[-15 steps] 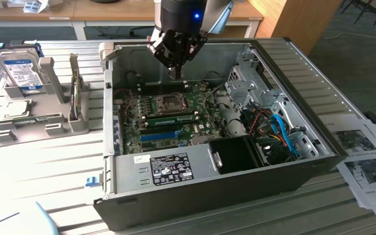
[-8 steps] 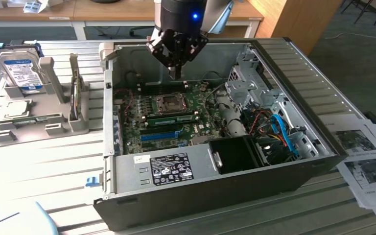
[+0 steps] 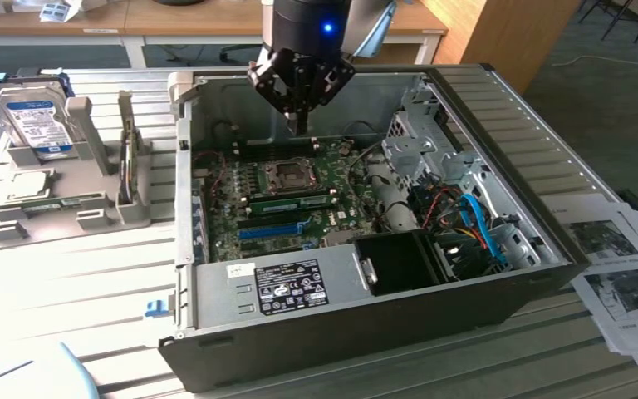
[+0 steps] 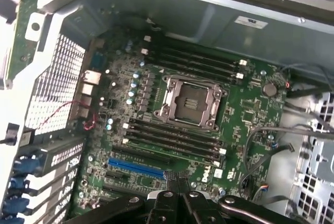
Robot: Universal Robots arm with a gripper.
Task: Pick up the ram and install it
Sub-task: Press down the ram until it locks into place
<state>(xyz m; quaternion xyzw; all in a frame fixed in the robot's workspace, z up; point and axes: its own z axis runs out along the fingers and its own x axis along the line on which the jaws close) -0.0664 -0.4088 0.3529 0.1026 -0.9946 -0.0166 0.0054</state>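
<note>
One shut hand (image 3: 298, 126) above motherboard (image 3: 286, 204), ram (image 3: 296, 202) seated.

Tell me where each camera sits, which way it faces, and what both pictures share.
Exterior view: off the arm, above the bench, looking down into the open computer case; the arm's tool hangs shut over the board.
Wrist view: on the arm's wrist, looking down inside the case; the tool's fingers show at the picture's edge.
Shared: the green board with its processor socket and blue slot.

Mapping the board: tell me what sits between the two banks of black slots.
The metal-framed CPU socket, flanked by one bank and the other, in the wrist view.
</note>
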